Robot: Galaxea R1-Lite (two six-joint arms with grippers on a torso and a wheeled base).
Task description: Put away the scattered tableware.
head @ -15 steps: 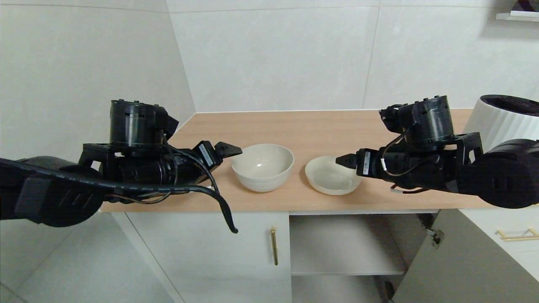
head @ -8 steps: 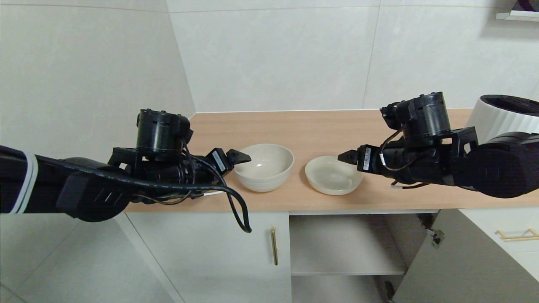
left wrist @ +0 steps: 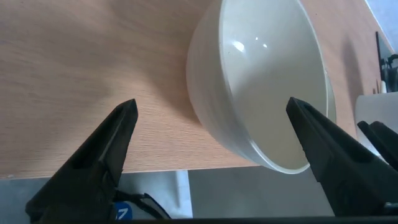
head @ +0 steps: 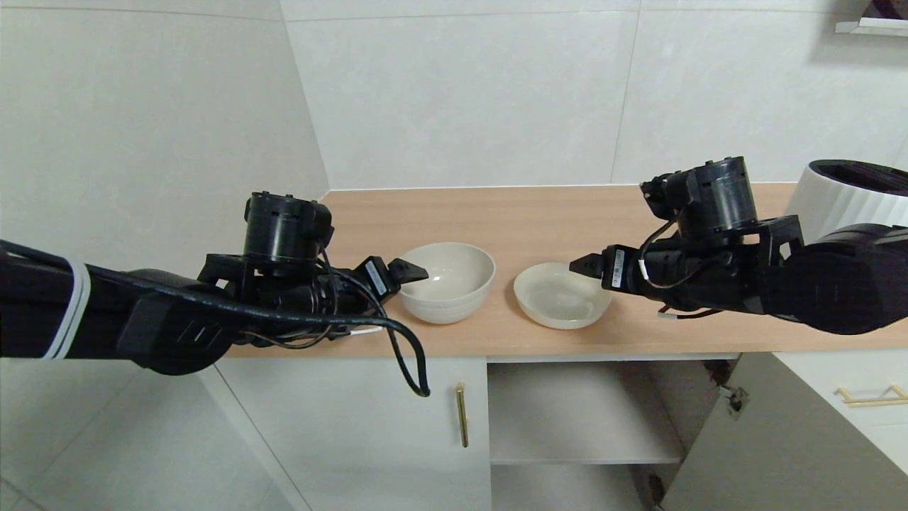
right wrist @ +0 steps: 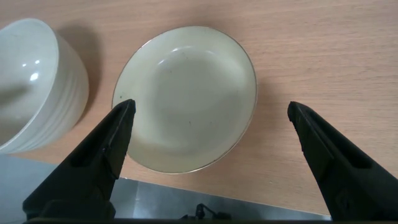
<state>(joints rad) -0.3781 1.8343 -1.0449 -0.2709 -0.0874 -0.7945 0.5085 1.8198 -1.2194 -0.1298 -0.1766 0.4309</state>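
Note:
A deep cream bowl (head: 447,280) stands near the front of the wooden counter (head: 511,213). A shallow cream dish (head: 560,294) lies just to its right. My left gripper (head: 415,271) is level with the bowl's left rim, and its tip overlaps that rim. In the left wrist view this gripper (left wrist: 210,106) is open, its fingers (left wrist: 115,134) spread on either side of the bowl's rim. My right gripper (head: 578,267) hovers over the dish's right edge. It is open too (right wrist: 210,107), with the dish (right wrist: 186,96) lying between and below its fingers.
A white ribbed container (head: 851,195) stands at the counter's far right. Below the counter a cabinet is open, showing a bare shelf (head: 574,426), its door (head: 766,440) swung out to the right. A tiled wall closes the left side.
My left arm has moved right and down, bringing its gripper from beside the bowl up to the bowl's left rim. The right gripper barely moved.

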